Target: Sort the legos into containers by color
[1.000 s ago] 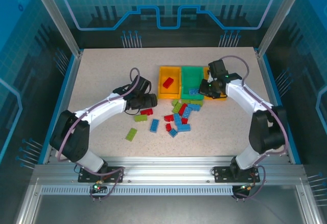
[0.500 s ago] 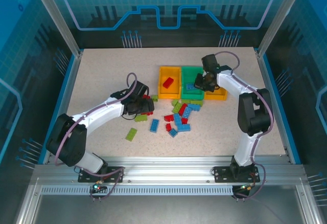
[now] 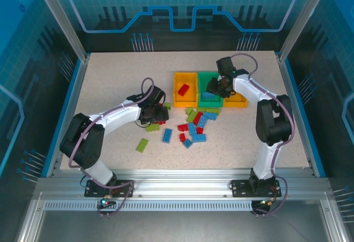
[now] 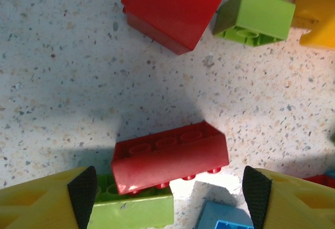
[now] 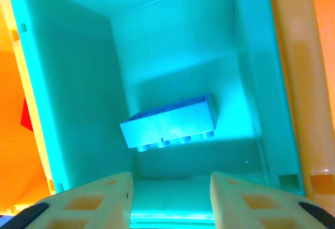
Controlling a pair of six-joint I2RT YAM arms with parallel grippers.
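Observation:
My left gripper [image 3: 156,114] is open and low over the table left of the brick pile. In the left wrist view a red brick [image 4: 170,156] lies on its side between the fingers of the left gripper [image 4: 170,187], touched by neither pad, and leans on a lime green brick [image 4: 131,205]. My right gripper [image 3: 213,91] is open over the green bin [image 3: 208,82]. In the right wrist view a blue brick [image 5: 170,122] is inside that bin [image 5: 68,82], free of the right gripper [image 5: 171,197]. The left orange bin [image 3: 184,99] holds a red brick [image 3: 183,89].
A mixed pile of red, blue and green bricks [image 3: 196,126] lies in front of the bins. Stray bricks sit further left: green [image 3: 142,145], blue [image 3: 167,135]. The right orange bin [image 3: 235,101] stands beside the green one. Another red brick [image 4: 170,12] and a green brick [image 4: 256,17] lie ahead of my left fingers.
My right gripper came down slightly over the green bin and opened, letting go of the blue brick. My left gripper came down slightly, over the red brick.

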